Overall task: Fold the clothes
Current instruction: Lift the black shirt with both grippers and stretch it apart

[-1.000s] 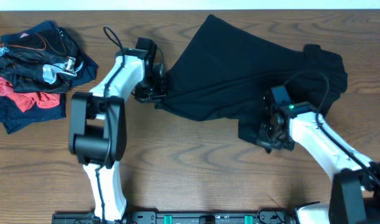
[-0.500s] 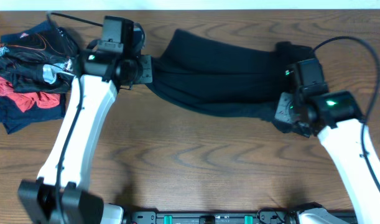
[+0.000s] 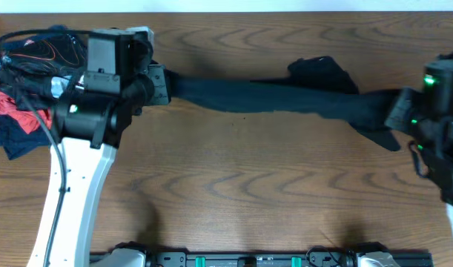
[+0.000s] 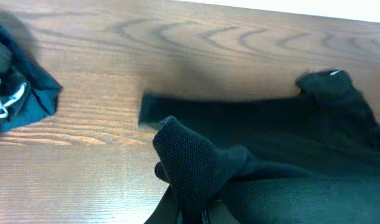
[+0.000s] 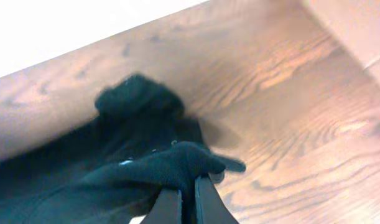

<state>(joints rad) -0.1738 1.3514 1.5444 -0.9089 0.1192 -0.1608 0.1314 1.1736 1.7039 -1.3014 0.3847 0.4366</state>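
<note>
— Where's the black T-shirt (image 3: 285,100)?
— Pulled out in a long band across the table (image 3: 248,193).
— And the grippers?
— The left gripper (image 3: 161,85) and right gripper (image 3: 397,117) are each clamped on one end. The other garments (image 3: 26,89) are heaped beside the left arm.

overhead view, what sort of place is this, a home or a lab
Likely a robot lab bench, not a home: a wood-grain table, a left arm and right arm holding a black T-shirt taut between them, and a heap of other clothes at one corner.

Matt black fine-knit cloth T-shirt (image 3: 270,98), smooth grained wood table (image 3: 248,193), glossy white plastic arm (image 3: 69,194)
</note>
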